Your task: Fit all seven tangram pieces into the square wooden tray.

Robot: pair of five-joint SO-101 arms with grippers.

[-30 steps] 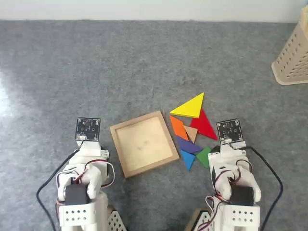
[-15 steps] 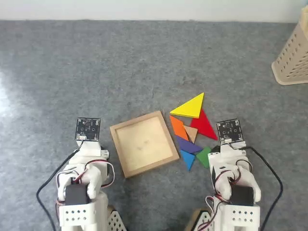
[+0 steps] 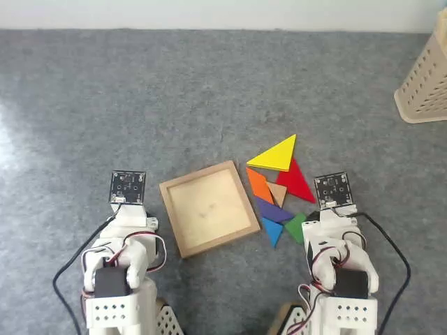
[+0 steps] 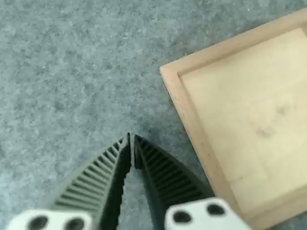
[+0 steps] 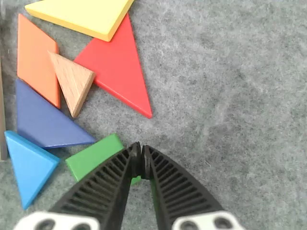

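Seven pieces lie outside the square wooden tray (image 3: pixel 208 208), which sits skewed on the carpet between the arms; on its right-arm side the yellow triangle (image 3: pixel 276 155) points its sharp tip away from the arms, the red triangle (image 3: pixel 296 181) runs lengthwise just nearer them, then come the purple triangle (image 3: pixel 274 211), the orange parallelogram (image 3: pixel 258 185) slanting along the tray's edge, the green square (image 3: pixel 296 227), the blue triangle (image 3: pixel 272 229) and the wooden triangle (image 3: pixel 278 192). The left gripper (image 4: pixel 132 143) is closed beside a tray corner; the right gripper (image 5: pixel 140 153) is closed over the green square.
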